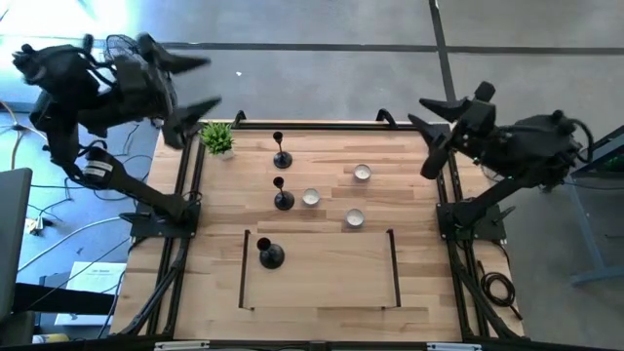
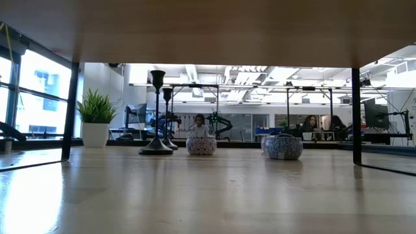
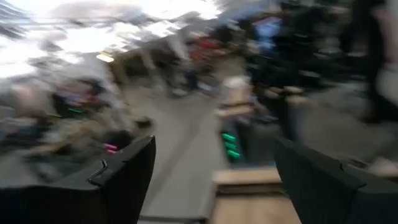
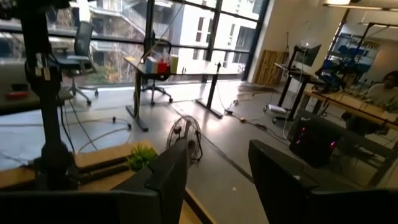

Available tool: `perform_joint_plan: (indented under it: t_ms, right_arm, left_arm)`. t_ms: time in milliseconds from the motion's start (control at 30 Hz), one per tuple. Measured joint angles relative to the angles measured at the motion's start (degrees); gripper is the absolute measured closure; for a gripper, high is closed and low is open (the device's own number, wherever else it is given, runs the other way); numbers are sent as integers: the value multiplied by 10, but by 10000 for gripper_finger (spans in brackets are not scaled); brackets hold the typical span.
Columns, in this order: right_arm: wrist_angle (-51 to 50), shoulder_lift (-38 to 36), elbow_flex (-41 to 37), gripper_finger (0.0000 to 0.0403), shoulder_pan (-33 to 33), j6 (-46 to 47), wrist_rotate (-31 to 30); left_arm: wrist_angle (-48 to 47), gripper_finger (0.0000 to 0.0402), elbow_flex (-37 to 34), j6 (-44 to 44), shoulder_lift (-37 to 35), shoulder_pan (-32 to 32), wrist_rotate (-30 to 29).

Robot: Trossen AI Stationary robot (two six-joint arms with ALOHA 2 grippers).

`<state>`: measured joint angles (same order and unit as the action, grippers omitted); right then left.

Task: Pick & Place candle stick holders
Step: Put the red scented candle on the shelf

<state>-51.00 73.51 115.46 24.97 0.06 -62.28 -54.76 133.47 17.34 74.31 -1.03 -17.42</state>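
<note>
Three black candle stick holders stand upright on their round bases on the wooden table: one at the far middle [image 1: 281,156], one just nearer [image 1: 283,197], and one [image 1: 270,253] on top of the raised wooden shelf near the front. The low view shows two of them [image 2: 156,114] [image 2: 168,117]. My left gripper [image 1: 200,86] is open and empty, raised beyond the table's far left corner. My right gripper [image 1: 431,132] is open and empty, raised over the table's far right edge. In each wrist view the fingers frame mostly the room [image 3: 214,174] [image 4: 217,180].
A small green potted plant [image 1: 217,138] stands at the far left corner. Three little candle cups [image 1: 362,173] [image 1: 310,198] [image 1: 353,218] sit right of the middle holders. A raised wooden shelf on black legs stands near the front edge. People sit in the room behind.
</note>
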Motion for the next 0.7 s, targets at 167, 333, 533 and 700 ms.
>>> perform_joint_plan:
  t_ms: [167, 333, 533, 700]
  right_arm:
    - [-48, 7, 0, 238, 0, 29, 3]
    - [-49, 9, 0, 238, -3, 36, 25]
    - [-68, 8, 0, 238, -8, 51, 42]
    - [-104, 8, 0, 238, -7, 85, 45]
  left_arm:
    - [-90, 83, 0, -54, 18, 81, 114]
    - [-135, 83, -2, -78, 49, 161, 189]
    - [-210, 83, -1, -101, 80, 280, 361]
    - [-278, 83, -1, -101, 104, 370, 392]
